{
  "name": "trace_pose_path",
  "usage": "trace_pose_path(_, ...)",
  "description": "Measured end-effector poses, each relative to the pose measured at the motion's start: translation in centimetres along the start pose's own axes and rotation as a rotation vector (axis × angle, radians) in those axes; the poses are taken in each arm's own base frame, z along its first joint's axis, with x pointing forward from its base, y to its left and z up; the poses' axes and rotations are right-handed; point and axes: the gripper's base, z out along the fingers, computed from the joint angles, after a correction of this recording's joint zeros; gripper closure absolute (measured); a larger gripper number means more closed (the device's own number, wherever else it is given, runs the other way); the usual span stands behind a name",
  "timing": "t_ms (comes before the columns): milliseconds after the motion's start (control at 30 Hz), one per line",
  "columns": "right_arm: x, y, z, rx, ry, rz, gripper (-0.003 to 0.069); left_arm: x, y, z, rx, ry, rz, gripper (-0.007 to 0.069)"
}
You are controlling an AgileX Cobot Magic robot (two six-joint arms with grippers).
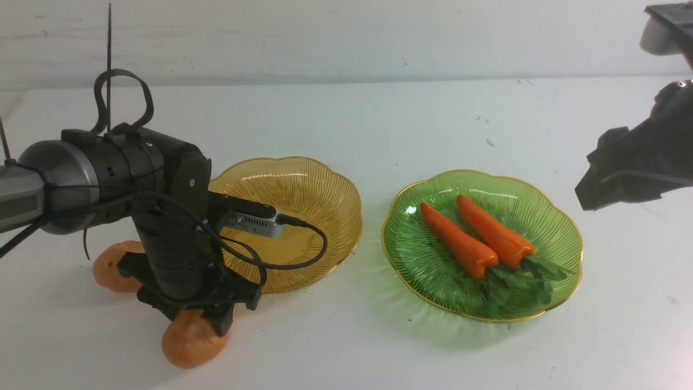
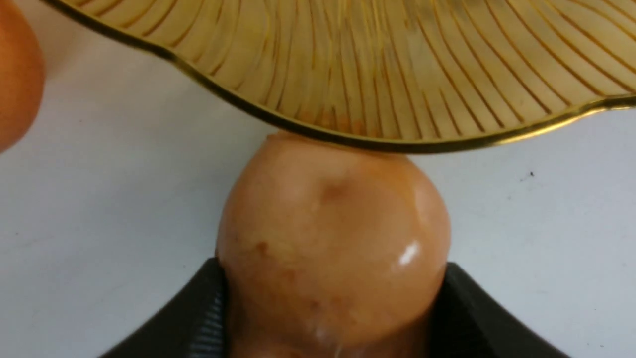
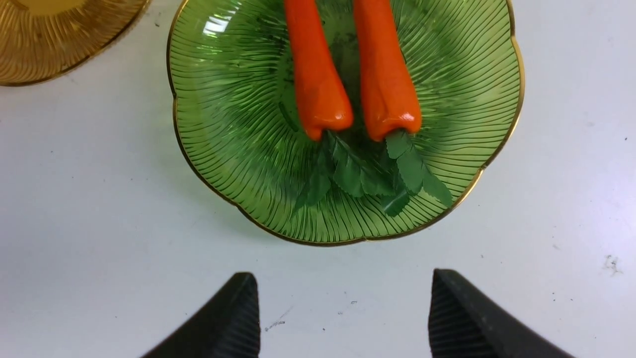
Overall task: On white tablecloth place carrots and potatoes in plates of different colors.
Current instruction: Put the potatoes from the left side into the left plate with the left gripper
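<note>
The left gripper (image 2: 333,323) is gripping one potato (image 2: 333,233), with its jaws pressing on both sides of the near end. The potato is sitting low over the white cloth (image 1: 346,124), just beside the yellow plate (image 1: 303,184), and its far end seems to be going under the rim. If the arm is travelling forward before rising enough, the potato may be pushing or tipping the plate. The skin is glossy and round, so it may also be slipping out.

The other potato (image 1: 108,268) is lying on the cloth, partly hidden by the arm. Both carrots (image 1: 459,241) are lying in the green plate (image 1: 557,227). The right gripper (image 3: 343,318) is hovering wide open and holding nothing.
</note>
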Motion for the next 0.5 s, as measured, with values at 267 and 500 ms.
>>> trace_pose_path(267,0.0,0.0,0.0,0.000,0.000,0.000,0.0237,1.0,0.6,-9.2,0.004,-0.103,0.011,0.0244)
trace_pose_path(500,0.0,0.0,0.0,-0.004,0.000,0.002,0.0237,-1.9,0.3,-15.2,0.056,-0.409,0.016,0.0244)
